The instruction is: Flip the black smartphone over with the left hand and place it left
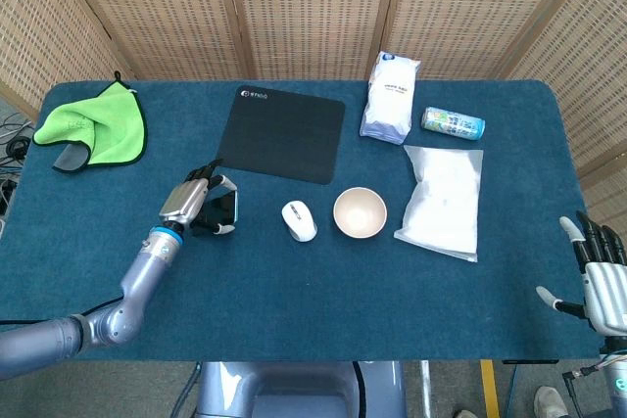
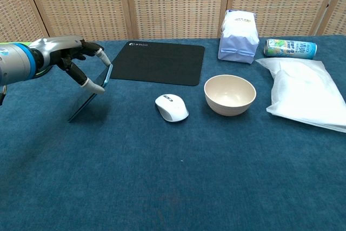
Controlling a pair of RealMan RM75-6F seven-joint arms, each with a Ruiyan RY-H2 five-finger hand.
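Note:
My left hand [image 1: 192, 206] [image 2: 75, 63] grips the black-screened smartphone [image 1: 225, 209] [image 2: 91, 94] by its upper end. The phone stands steeply tilted, its lower edge resting on the blue table [image 2: 162, 177] and its top lifted toward the right. It sits just left of the white mouse [image 1: 299, 220] [image 2: 171, 106]. My right hand [image 1: 602, 276] hangs off the table's near right corner in the head view, fingers spread and holding nothing; the chest view does not show it.
A black mouse pad [image 1: 281, 133] lies behind the phone. A beige bowl [image 1: 360, 211], a white pouch [image 1: 443, 200], a white bag [image 1: 391, 95] and a can [image 1: 453, 123] occupy the right side. A green cloth [image 1: 93, 124] lies at the far left.

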